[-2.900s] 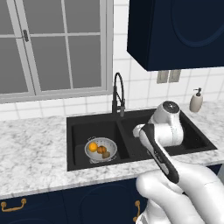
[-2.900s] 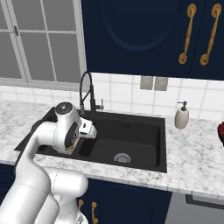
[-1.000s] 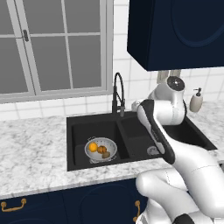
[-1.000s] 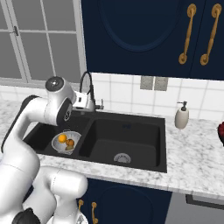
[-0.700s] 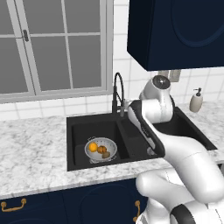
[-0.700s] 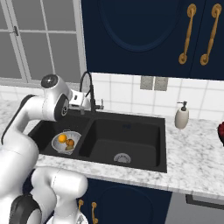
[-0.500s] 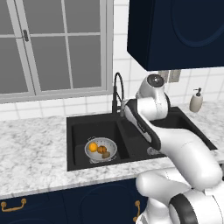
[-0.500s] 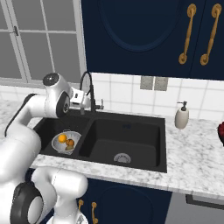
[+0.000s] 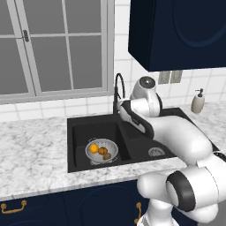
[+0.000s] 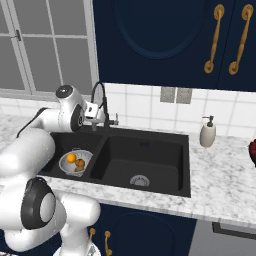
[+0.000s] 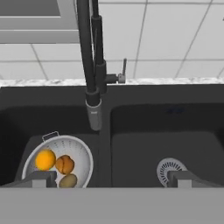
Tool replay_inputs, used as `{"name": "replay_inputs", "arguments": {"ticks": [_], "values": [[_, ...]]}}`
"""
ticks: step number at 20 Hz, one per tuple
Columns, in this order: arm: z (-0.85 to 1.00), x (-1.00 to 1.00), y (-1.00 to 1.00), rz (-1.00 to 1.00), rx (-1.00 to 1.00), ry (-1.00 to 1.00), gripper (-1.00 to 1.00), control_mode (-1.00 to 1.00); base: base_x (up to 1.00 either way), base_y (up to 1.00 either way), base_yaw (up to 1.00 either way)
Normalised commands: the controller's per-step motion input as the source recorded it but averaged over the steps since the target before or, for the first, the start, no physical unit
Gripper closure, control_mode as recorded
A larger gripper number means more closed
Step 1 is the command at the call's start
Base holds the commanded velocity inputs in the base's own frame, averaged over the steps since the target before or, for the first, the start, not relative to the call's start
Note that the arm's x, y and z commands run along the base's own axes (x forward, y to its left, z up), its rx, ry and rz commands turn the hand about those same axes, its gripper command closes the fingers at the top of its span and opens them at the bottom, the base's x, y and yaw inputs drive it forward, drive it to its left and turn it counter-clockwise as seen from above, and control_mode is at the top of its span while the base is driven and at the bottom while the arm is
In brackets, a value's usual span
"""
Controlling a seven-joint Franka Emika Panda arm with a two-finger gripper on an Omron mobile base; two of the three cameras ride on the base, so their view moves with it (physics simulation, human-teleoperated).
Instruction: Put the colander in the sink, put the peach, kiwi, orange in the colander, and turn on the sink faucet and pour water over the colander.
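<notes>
The silver colander (image 11: 59, 162) sits in the left basin of the black sink (image 11: 144, 94). It holds the orange (image 11: 45, 159), the peach (image 11: 65, 164) and the brown kiwi (image 11: 68, 180). The black sink faucet (image 11: 87, 57) rises behind the divider, its spout head (image 11: 94, 114) hanging near the divider just right of the colander. Its small lever (image 11: 124, 69) stands up on the right side. No water shows. My gripper (image 11: 111, 179) is open and holds nothing. It hovers in front of the faucet (image 9: 117, 88) and looks down on both basins. From the right base view the gripper (image 10: 102, 116) is close beside the faucet's neck (image 10: 99, 97).
The right basin has a round silver drain (image 11: 171, 168). A beige soap pump bottle (image 10: 207, 133) stands on the marbled counter (image 10: 225, 175) to the right. A red thing (image 10: 253, 150) sits at the right edge. Behind are white tiles, a window (image 9: 53, 48) and dark blue cabinets.
The arm has swung up and to the left, from over the right basin to right in front of the faucet. The gripper stayed open. The colander and fruit did not move.
</notes>
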Motion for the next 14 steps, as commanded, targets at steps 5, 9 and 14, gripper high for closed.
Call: {"name": "replay_inputs", "arguments": {"ticks": [5,9,14], "values": [[-0.18,0.42,0.02,0.0,0.0,0.0,-1.0,-1.0,0.0,0.0,0.0],[-0.14,0.44,0.05,0.0,0.0,0.0,-1.0,-1.0,0.0,0.0,0.0],[-0.17,0.43,0.11,0.0,0.0,0.0,-1.0,-1.0,0.0,0.0,0.0]]}}
